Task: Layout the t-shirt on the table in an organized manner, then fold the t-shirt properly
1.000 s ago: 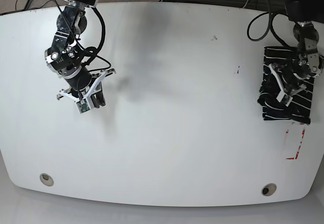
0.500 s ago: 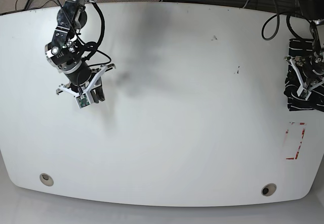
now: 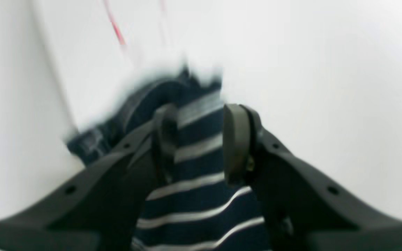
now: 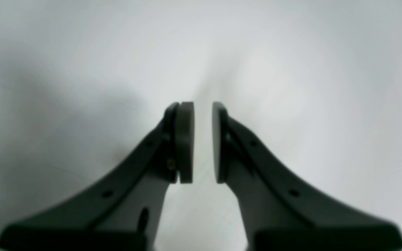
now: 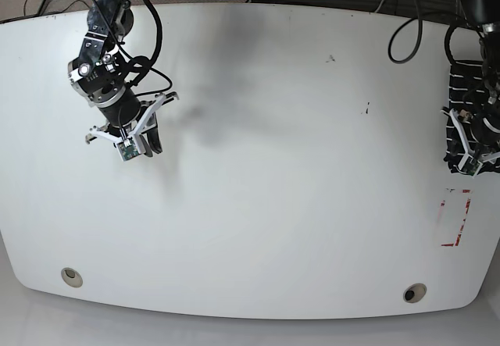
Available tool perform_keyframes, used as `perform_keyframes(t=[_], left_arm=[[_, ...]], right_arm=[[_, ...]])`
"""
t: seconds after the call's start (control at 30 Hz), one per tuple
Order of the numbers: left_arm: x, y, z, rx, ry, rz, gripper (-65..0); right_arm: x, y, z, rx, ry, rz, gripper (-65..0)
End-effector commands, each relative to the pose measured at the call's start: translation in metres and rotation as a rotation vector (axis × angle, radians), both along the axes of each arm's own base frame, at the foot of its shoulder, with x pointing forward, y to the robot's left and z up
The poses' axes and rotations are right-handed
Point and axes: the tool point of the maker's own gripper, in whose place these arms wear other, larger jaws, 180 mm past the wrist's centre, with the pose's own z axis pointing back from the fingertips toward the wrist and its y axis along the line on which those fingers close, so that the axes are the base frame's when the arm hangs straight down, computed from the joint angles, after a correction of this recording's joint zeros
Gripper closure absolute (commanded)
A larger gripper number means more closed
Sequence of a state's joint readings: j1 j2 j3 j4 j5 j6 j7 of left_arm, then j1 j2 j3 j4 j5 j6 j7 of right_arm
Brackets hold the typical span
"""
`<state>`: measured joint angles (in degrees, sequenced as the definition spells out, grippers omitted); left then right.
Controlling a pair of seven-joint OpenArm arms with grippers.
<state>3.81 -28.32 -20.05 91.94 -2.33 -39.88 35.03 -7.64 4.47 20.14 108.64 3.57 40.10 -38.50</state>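
The black t-shirt (image 5: 461, 96) with thin white stripes lies folded in a flat bundle, partly out of view, at the far right edge of the white table (image 5: 273, 166). My left gripper (image 5: 469, 157) is raised over the bundle's near end. In the left wrist view the gripper (image 3: 201, 141) is part shut, with the striped t-shirt (image 3: 194, 195) lying below it. My right gripper (image 5: 139, 148) hovers over bare table at the left. In the right wrist view it (image 4: 202, 141) is empty, with its jaws a narrow gap apart.
A red-and-white sticker (image 5: 455, 219) lies just in front of the t-shirt, and its red line shows in the left wrist view (image 3: 117, 33). Two grey grommet holes (image 5: 71, 276) (image 5: 415, 292) sit near the front edge. Cables hang behind the table's far edge.
My left gripper has dragged the t-shirt rightward to the table's right edge, and it now runs partly out of view. My right gripper has drifted slightly back and left.
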Motion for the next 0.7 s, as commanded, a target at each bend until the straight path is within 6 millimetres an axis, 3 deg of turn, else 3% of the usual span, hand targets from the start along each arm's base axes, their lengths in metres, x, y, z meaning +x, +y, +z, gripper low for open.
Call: perform_keyframes(t=[0.0,0.23,0.47,0.67], left_arm=[[0.005,-0.039,0.013,-0.071,-0.100,-0.066,-21.0],[-0.003,-0.101,0.023,-0.322,-0.351,-0.075,-21.0],[-0.040,-0.121,0.015,-0.470,-0.477,-0.012,-21.0],[-0.080,-0.129,0.001,-0.489,-0.428,0.009,-21.0]], right_arm=[[0.004,0.000,0.015,0.006,-0.093,0.012,-8.7],[-0.002,0.006,-0.001,0.007,-0.160,0.009,-8.7],[-0.029,-0.010,-0.019,0.058,-0.189,-0.037,-8.7],[-0.064,-0.011,-0.036,0.082,-0.151,-0.050,-8.7]])
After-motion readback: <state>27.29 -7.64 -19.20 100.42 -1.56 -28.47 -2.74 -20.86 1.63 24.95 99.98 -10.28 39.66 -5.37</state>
